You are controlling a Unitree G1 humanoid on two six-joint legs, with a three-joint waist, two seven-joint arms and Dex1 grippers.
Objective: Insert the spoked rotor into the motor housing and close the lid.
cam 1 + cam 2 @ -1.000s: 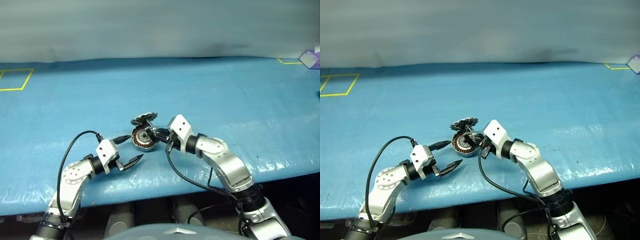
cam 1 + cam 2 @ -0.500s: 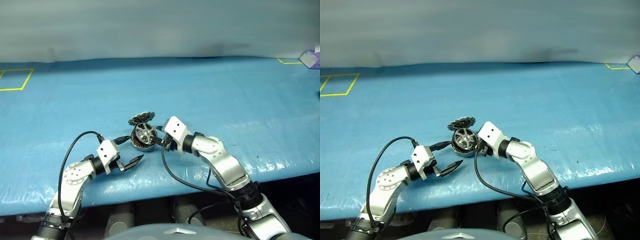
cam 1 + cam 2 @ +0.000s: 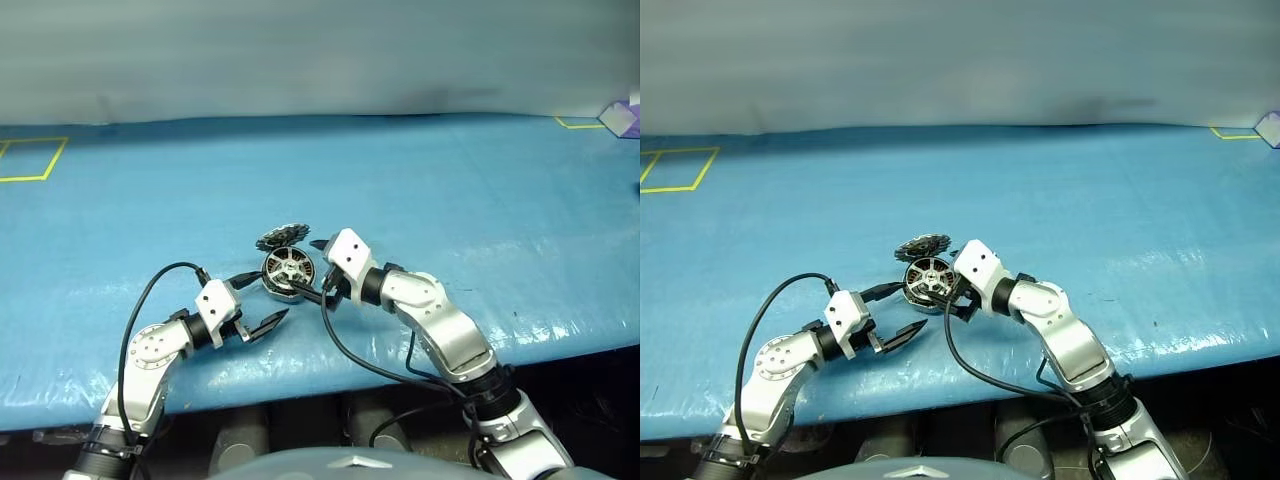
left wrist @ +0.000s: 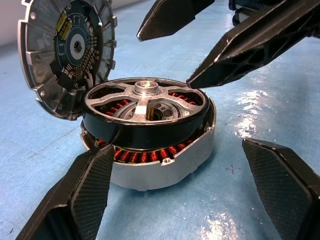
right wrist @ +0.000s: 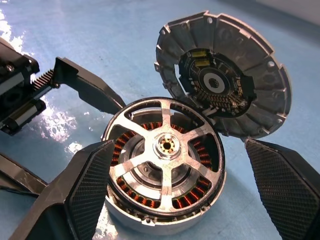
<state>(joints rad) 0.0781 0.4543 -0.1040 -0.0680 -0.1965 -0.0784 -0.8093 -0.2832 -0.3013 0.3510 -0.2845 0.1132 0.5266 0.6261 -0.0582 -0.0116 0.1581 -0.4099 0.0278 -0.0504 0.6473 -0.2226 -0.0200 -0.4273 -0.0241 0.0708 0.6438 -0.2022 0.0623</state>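
The spoked rotor [image 5: 167, 150], dark-rimmed with silvery spokes and hub, sits slightly tilted in the motor housing [image 4: 170, 155] over copper-red windings, mid-table near the front edge. The lid [image 5: 222, 75] stands open behind. Left gripper [image 3: 258, 300] and right gripper [image 3: 318, 270] flank it, jaws apart. No legible writing.

Left gripper [image 3: 260, 300] low and level, jaws wide apart, right gripper [image 3: 322, 270] angled inward, jaws spread
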